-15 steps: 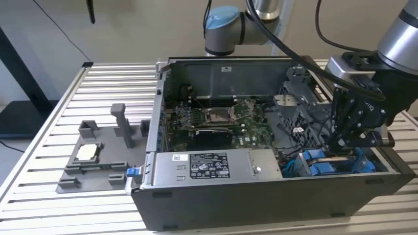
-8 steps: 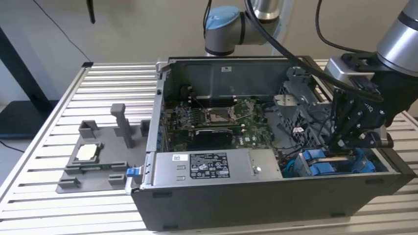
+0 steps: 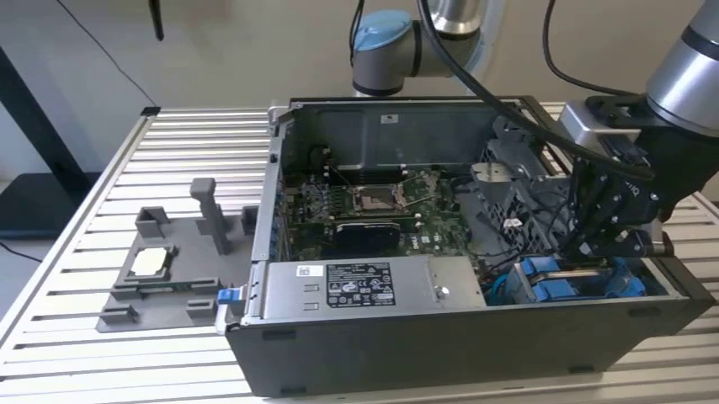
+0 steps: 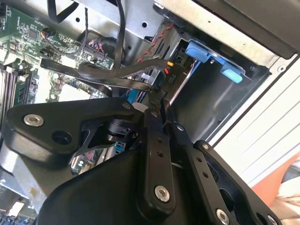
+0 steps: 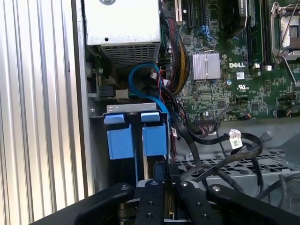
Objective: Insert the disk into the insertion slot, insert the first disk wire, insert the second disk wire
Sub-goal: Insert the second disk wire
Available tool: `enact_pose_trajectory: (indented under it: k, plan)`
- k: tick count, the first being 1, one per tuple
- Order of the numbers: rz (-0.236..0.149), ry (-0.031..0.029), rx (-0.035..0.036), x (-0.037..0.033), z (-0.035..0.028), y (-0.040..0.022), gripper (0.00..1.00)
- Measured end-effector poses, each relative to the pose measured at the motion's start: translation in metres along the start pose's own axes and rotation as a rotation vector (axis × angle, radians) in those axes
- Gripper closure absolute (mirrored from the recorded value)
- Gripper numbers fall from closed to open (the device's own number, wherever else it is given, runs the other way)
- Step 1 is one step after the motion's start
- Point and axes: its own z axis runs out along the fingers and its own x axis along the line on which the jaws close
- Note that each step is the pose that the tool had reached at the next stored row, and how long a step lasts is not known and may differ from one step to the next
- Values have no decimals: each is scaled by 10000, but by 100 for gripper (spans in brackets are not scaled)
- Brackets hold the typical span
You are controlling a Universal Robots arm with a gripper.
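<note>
Exterior view, left to right: grey fixture (image 3: 168, 273) on the slatted table (image 3: 67, 252); open case (image 3: 450, 337) with motherboard (image 3: 371, 210); gripper (image 3: 607, 244) low over the slot (image 3: 567, 282) at the case's right front corner. The blue-framed disk (image 5: 143, 140) appears seated there. The jaws look nearly clenched near black wires (image 4: 117, 70); what they grip cannot be told. Risk: loose wires snagging, or a connector meeting its port askew.

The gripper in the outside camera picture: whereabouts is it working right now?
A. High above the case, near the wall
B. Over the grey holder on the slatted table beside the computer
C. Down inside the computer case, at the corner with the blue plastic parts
C: in the exterior view the gripper reaches down into the computer case, just above the blue plastic parts at its corner.
</note>
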Motion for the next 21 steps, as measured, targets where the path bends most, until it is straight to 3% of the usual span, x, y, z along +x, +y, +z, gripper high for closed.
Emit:
enact_pose_trajectory:
  k: [10,12,13,21]
  plan:
    - [26,-7,2,1,12,-2,84]
    - [26,-7,1,1,13,-2,82]
    - [26,-5,0,1,9,-2,76]
    - [30,2,-69,-10,-240,13,76]
